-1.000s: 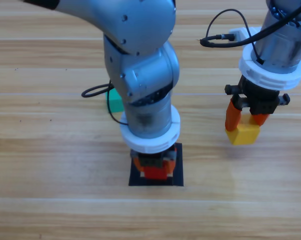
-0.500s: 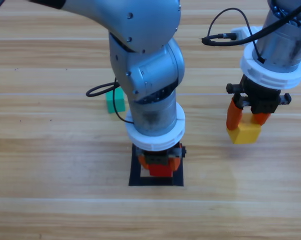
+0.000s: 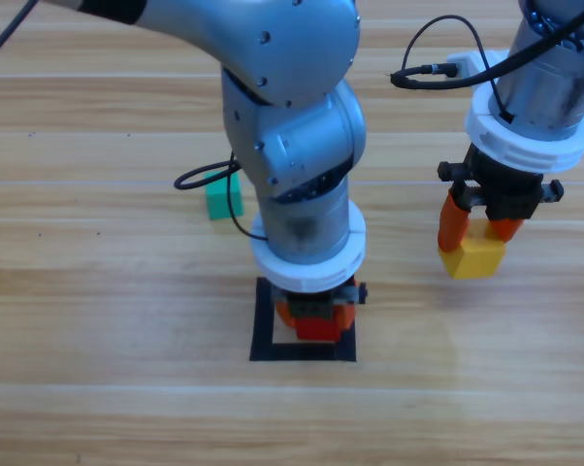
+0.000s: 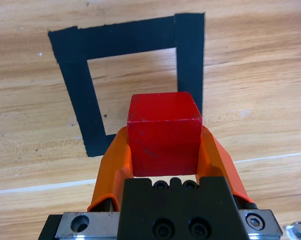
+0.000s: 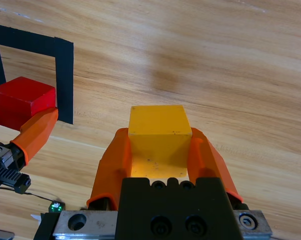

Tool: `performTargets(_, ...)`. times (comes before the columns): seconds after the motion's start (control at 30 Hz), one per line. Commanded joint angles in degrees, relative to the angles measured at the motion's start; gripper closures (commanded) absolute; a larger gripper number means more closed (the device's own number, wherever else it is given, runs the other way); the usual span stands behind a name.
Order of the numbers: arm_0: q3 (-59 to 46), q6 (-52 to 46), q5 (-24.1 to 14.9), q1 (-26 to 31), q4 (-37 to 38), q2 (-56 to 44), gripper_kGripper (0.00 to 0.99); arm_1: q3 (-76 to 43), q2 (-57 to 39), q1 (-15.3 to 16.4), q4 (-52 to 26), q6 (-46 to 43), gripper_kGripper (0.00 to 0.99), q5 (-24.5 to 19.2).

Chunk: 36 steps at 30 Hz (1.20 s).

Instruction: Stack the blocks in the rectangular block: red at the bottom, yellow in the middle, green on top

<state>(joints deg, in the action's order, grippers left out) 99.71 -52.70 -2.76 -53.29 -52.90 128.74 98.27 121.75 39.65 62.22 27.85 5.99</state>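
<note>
My left gripper (image 3: 316,313) is shut on the red cube (image 3: 318,328) and holds it over the black tape frame (image 3: 263,335). In the left wrist view the red cube (image 4: 164,125) sits between the jaws of that gripper (image 4: 163,135), over the near side of the frame (image 4: 75,95). My right gripper (image 3: 476,233) hangs to the right of the frame, shut on the yellow cube (image 3: 473,260). The right wrist view shows this gripper (image 5: 158,136) clamped on the yellow cube (image 5: 158,132). The green cube (image 3: 222,199) lies on the table behind the left arm, partly hidden.
A black cable (image 3: 200,178) loops beside the green cube. In the right wrist view the red cube (image 5: 23,100) and an orange finger (image 5: 38,132) of the left gripper show at the left, in front of the tape frame (image 5: 64,75). Bare wood lies in front of the frame.
The left arm has shifted a little to the right with the red cube, and more of the green cube shows. The right arm has held still with the yellow cube.
</note>
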Motion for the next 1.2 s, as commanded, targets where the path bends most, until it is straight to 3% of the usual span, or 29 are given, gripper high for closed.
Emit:
performTargets(0.03, 0.6, -0.9, -0.9, -0.9, 0.0, 4.2, 0.99, -1.3, -3.4, -1.8, -0.9, -0.3, 0.99, 0.0)
performTargets(1.2, 1.6, -2.0, -1.7, 1.6, -2.9, 1.8, 0.99, -1.5, -3.3, -1.8, -2.1, -2.4, 0.99, 1.7)
